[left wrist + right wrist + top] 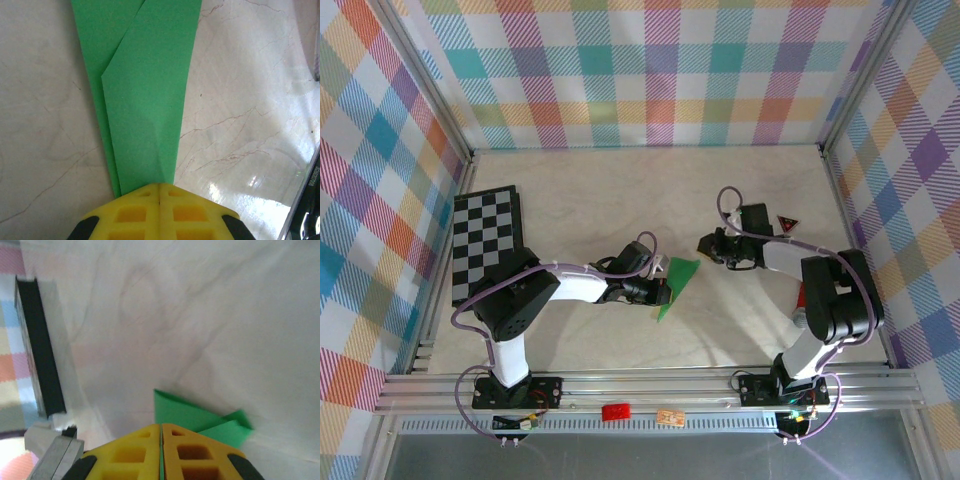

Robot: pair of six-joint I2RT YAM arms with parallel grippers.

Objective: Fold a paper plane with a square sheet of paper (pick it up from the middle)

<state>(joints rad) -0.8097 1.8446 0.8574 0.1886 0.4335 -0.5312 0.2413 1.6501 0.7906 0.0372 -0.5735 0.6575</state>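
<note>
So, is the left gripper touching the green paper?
Touching. The left wrist view shows the narrow end of the green paper running in between the shut yellow fingers of the left gripper, so it is pinched there.

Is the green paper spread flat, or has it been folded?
Folded: the green paper tapers to a narrow wedge with overlapping layers and a slanted crease.
</note>
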